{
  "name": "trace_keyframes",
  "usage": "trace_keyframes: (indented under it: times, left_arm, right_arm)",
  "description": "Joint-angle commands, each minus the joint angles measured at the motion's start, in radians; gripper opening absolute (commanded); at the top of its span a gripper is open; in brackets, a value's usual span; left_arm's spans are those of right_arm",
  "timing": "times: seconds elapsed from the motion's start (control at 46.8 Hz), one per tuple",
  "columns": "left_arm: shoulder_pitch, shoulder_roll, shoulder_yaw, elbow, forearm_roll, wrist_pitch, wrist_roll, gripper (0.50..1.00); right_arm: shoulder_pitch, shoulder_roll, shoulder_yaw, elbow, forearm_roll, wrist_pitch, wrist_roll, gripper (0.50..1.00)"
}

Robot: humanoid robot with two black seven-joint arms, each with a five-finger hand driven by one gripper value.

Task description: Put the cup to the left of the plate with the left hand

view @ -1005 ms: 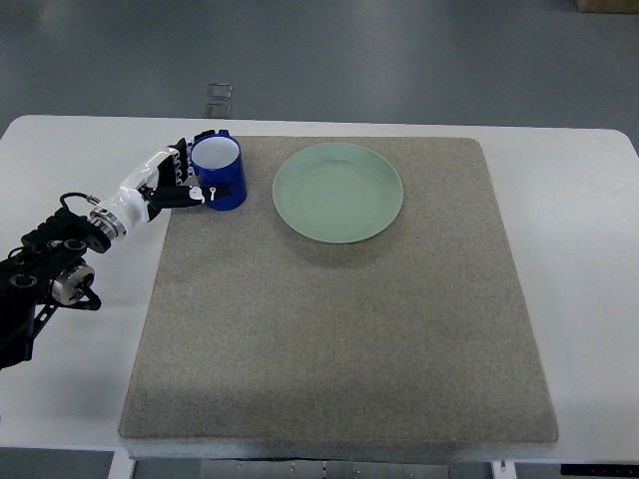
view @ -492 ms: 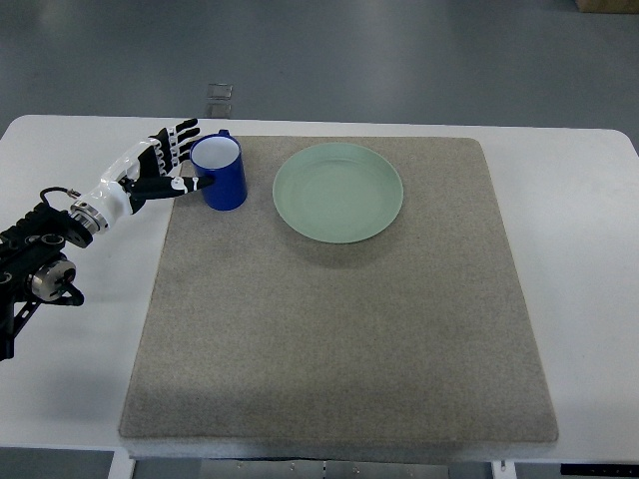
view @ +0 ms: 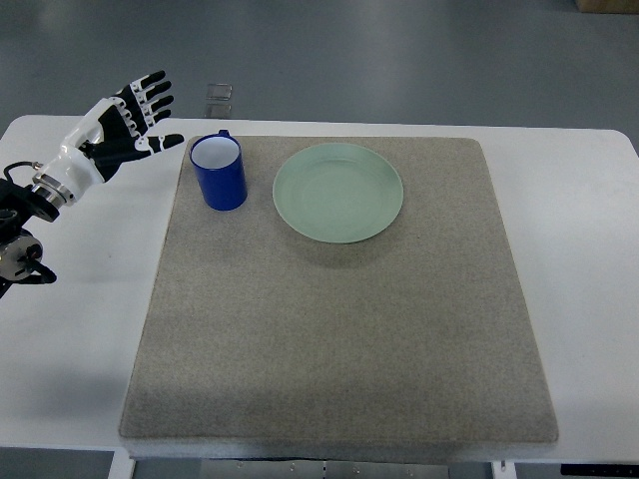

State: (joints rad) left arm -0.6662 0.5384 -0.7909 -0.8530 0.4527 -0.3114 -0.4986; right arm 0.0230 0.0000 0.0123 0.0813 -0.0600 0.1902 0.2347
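A blue cup (view: 220,172) with a white inside stands upright on the grey mat (view: 339,329), just left of the pale green plate (view: 338,192). A small gap separates cup and plate. My left hand (view: 132,118) hovers up and to the left of the cup, over the white table. Its fingers are spread and hold nothing, and it is clear of the cup. The right arm does not show.
The mat covers most of the white table (view: 589,299). A small clear object (view: 219,96) lies on the floor beyond the table's far edge. The left forearm (view: 30,215) runs along the table's left edge.
The left hand pulled back from the cup, up and to the left. The cup stays standing left of the plate.
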Motion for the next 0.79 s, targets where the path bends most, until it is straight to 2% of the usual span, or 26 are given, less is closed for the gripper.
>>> trace_keyframes:
  times: [0.0, 0.107, 0.257, 0.385, 0.47, 0.62, 0.77]
  left_arm:
    - [-0.033, -0.005, -0.030, 0.002, -0.034, 0.008, 0.002, 0.994]
    - [-0.081, -0.017, -0.034, 0.012, -0.078, 0.029, 0.005, 0.994]
    - [-0.147, -0.031, -0.033, 0.034, -0.198, 0.118, 0.015, 0.986]
    - [-0.184, -0.095, -0.031, 0.071, -0.276, 0.187, 0.029, 0.977]
    - [-0.202, -0.136, -0.033, 0.098, -0.304, 0.224, 0.064, 0.971]
    - [-0.202, -0.207, -0.031, 0.135, -0.332, 0.262, 0.124, 0.962]
    - [-0.201, -0.229, -0.031, 0.155, -0.333, 0.270, 0.130, 0.971]
  right_arm:
    - [0.000, 0.000, 0.000, 0.000, -0.001, 0.000, 0.000, 0.932]
    - [0.000, 0.000, 0.000, 0.000, 0.000, 0.000, 0.000, 0.932]
    - [0.000, 0.000, 0.000, 0.000, 0.000, 0.000, 0.000, 0.932]
    - [0.000, 0.000, 0.000, 0.000, 0.000, 0.000, 0.000, 0.932]
    - [0.000, 0.000, 0.000, 0.000, 0.000, 0.000, 0.000, 0.932]
    - [0.000, 0.000, 0.000, 0.000, 0.000, 0.000, 0.000, 0.932]
    - [0.000, 0.000, 0.000, 0.000, 0.000, 0.000, 0.000, 0.932]
